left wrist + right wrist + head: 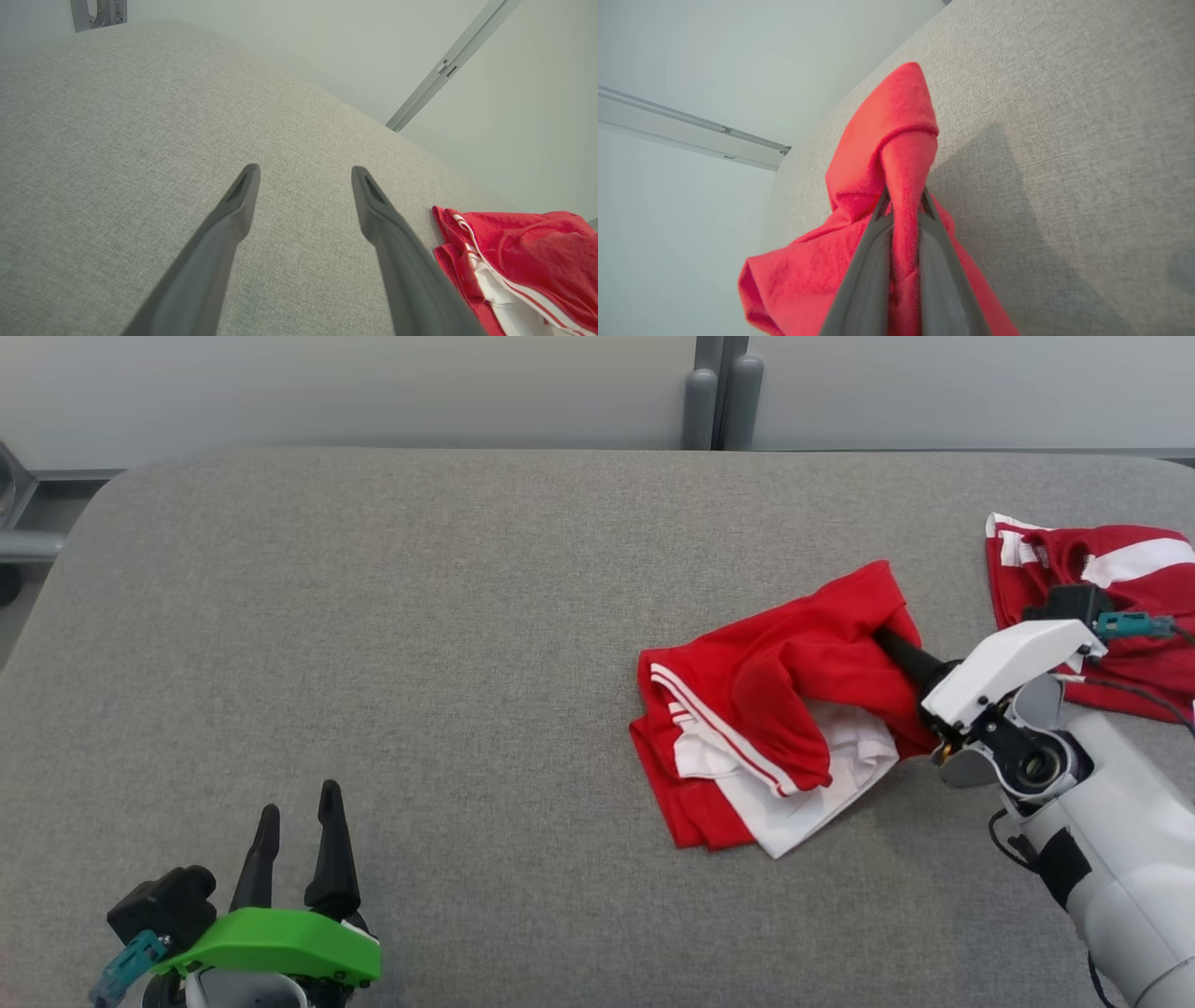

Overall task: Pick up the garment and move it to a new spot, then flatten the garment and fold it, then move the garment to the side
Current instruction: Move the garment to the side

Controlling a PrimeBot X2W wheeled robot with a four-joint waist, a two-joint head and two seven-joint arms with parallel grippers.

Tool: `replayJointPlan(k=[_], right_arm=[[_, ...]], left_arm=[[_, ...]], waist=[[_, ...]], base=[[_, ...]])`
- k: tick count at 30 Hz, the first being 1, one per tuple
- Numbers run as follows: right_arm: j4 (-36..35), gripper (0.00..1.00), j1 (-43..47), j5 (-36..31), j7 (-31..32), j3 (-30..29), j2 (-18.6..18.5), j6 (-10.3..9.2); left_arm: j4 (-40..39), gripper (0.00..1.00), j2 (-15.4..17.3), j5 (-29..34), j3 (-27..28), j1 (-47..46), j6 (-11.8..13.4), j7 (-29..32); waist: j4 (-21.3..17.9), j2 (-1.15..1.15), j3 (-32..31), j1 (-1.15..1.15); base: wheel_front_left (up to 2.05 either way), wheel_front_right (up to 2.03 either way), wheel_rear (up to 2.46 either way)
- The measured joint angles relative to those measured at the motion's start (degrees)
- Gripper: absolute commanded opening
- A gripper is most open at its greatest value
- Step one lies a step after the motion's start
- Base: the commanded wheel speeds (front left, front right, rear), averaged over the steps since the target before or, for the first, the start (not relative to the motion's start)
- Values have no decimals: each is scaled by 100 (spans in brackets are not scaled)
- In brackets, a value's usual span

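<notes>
Garment [775, 709], red with white stripes and a white lining, lies crumpled right of centre in the head view on a grey fabric-covered table [420, 616]. We see the table's far edge along the top of the frame, its corner rounding off at upper left. Broad bare surface spreads across the left and middle. A second red-and-white garment [1064, 560] lies at the right edge, apart from the first. Our right gripper [903, 198] is clenched on a raised red fold of the garment. Our left gripper [299, 801] sits released at lower left, fingers spread, bare table all around.
</notes>
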Motion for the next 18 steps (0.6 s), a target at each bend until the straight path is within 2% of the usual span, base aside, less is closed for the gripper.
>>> replayJointPlan(k=[6,9,15,18], right_arm=[[-96,0,-239,-132,103,-52,-619,13],[-168,0,-282,285,170,-366,-593,14],[-417,0,-455,506,421,-468,-538,38],[-520,0,-515,1071,586,-820,-369,38]], left_arm=[[81,100,0,-3,-16,9,0,-12],[124,100,-2,-5,-13,28,0,-19],[168,100,-1,-22,-8,125,0,-46],[170,100,-1,-59,-31,128,0,-46]], waist=[[-131,0,-189,0],[-174,0,-277,0],[-283,0,-445,0],[-325,0,-521,0]], base=[[0,0,0],[0,0,0],[0,0,0],[0,0,0]])
